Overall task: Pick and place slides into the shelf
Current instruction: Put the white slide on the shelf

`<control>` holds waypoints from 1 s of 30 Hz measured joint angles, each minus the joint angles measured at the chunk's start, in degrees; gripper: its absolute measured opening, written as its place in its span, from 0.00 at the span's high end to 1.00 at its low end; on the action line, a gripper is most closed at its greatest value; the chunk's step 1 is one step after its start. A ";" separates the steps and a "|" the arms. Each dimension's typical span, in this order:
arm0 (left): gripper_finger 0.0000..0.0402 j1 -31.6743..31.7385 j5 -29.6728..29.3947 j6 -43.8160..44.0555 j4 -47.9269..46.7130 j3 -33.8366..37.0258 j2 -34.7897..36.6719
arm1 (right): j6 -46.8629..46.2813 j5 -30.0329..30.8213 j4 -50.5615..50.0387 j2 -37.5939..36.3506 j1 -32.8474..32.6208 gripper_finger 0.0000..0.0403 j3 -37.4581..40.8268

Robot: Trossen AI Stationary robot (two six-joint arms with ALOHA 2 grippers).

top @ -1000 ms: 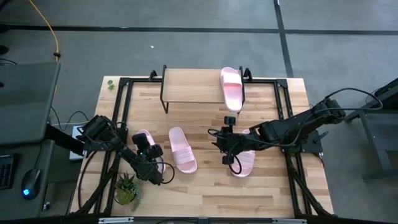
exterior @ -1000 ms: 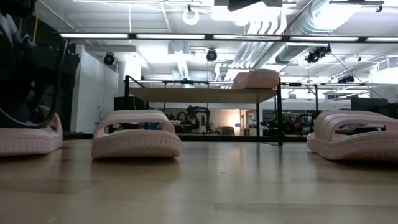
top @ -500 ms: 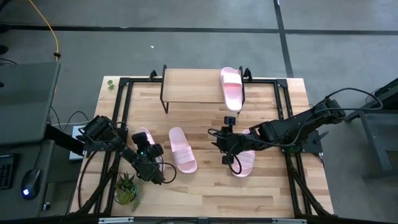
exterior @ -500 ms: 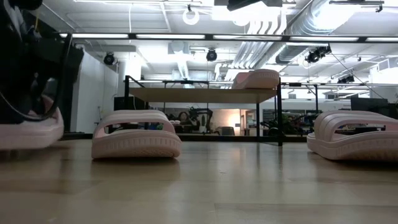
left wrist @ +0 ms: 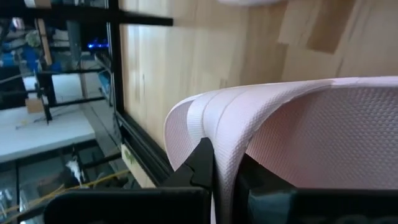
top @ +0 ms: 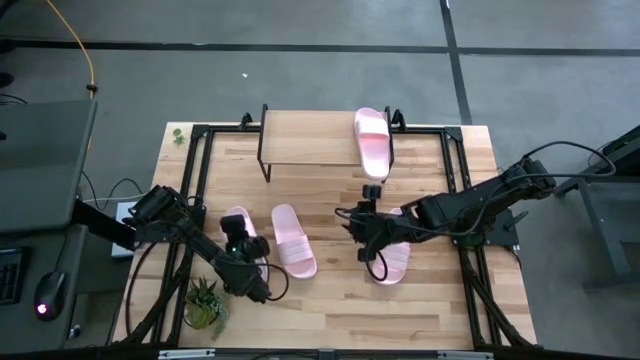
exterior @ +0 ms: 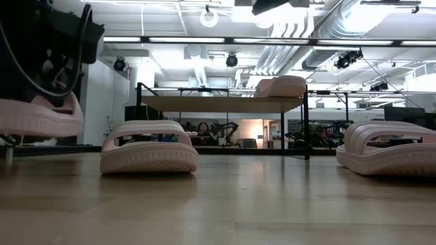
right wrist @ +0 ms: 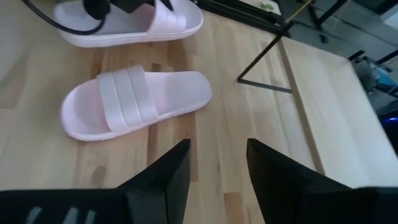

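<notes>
One slide (exterior: 37, 116), light and flexible by its look, hangs clamped at its strap in the left pincer (top: 243, 262) near the bench's left edge, while the right pincer (top: 362, 230) gapes empty.

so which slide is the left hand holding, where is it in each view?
High: leftmost slide, at the left hand, left of the middle slide.
Low: far left, lifted clear of the table.
Left wrist: fills the frame, its strap pinched between the fingers.
Right wrist: along the top edge, beyond the middle slide.
Shared landmark: the shelf with one slide on top.
</notes>
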State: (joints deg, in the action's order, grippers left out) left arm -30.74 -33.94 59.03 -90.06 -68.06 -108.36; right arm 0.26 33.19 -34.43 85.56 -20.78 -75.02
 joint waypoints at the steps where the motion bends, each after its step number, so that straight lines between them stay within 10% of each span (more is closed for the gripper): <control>1: 0.99 0.00 -0.35 -0.53 0.06 -0.34 0.04 | 0.44 0.74 -0.03 0.00 -0.23 0.64 -0.01; 30: 0.99 9.34 -10.73 -14.98 0.03 -15.14 16.42 | 11.32 16.56 0.80 0.00 -8.47 0.64 -0.02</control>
State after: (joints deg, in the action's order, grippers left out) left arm -21.41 -44.67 44.05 -90.04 -83.20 -91.94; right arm 11.58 49.74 -33.63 85.56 -29.25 -75.05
